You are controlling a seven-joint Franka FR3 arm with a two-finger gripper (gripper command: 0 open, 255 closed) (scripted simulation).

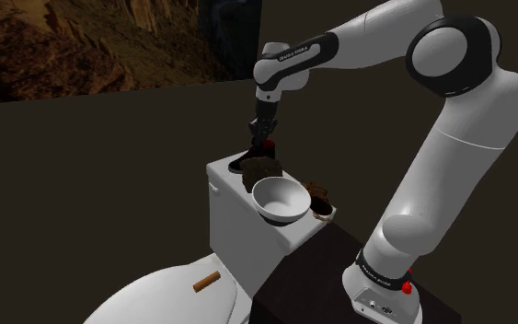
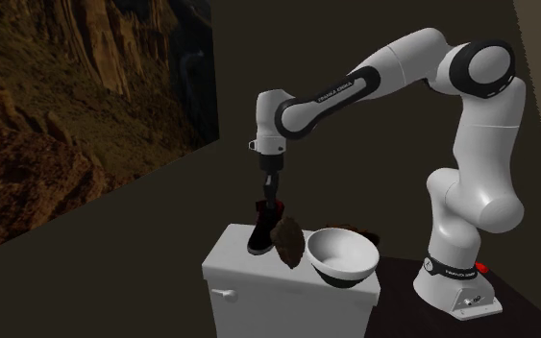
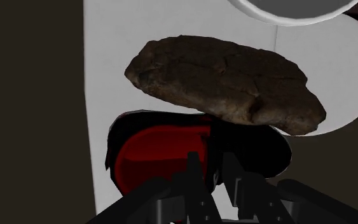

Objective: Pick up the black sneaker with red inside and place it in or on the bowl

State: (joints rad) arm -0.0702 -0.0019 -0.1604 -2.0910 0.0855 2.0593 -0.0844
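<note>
The black sneaker with a red lining (image 3: 155, 153) hangs heel-up from my gripper (image 3: 214, 168), which is shut on its collar. In the second exterior view the sneaker (image 2: 262, 230) points toe-down over the white toilet tank lid (image 2: 228, 257), under the gripper (image 2: 270, 192); I cannot tell whether the toe touches the lid. The white bowl (image 2: 341, 255) stands on the lid to that view's right. From the shoulder view, the gripper (image 1: 263, 136) and sneaker (image 1: 264, 147) sit behind a brown rock-like lump (image 1: 261, 170), with the bowl (image 1: 280, 198) nearer the camera.
The brown lump (image 2: 288, 242) lies between sneaker and bowl, and close above the sneaker in the wrist view (image 3: 228, 79). Another brown object (image 1: 320, 195) sits behind the bowl. A small brown cylinder (image 1: 208, 283) rests on the toilet seat lid (image 1: 155, 299). The robot stand (image 1: 385, 299) is at lower right.
</note>
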